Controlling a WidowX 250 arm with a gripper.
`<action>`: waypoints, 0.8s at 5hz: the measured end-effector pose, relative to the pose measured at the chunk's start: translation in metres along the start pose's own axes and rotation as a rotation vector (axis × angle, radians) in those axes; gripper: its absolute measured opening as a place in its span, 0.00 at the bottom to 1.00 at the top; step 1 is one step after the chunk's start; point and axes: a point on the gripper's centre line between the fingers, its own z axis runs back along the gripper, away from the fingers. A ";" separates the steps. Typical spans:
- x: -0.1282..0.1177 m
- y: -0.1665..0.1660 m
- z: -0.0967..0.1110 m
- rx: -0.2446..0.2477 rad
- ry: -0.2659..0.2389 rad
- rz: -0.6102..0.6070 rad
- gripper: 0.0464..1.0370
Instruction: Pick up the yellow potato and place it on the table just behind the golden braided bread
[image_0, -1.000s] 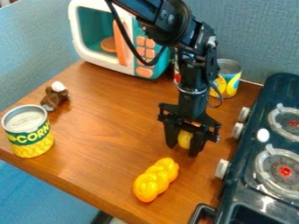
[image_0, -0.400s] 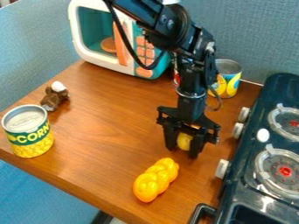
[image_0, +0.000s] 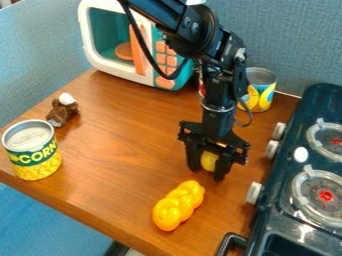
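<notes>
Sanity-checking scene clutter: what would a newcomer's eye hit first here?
Probably the black gripper, right of the picture's centre, with a small yellow thing held between its fingers. Next, likely the glossy yellow-orange braided piece on the wood nearer the camera. After that, the white-and-teal toy microwave at the back and the dark stove along the right edge.

Corn can (image_0: 32, 156) and brown-and-white toy (image_0: 63, 110) at left, yellow-orange braid (image_0: 178, 206) in front, toy microwave (image_0: 120, 71) behind; toy stove (image_0: 318, 161) at right
</notes>
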 end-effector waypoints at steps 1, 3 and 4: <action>-0.002 0.003 -0.003 0.025 0.026 0.000 0.94; -0.001 0.003 0.000 0.030 0.033 0.016 0.97; -0.001 0.003 0.000 0.024 0.032 0.000 0.97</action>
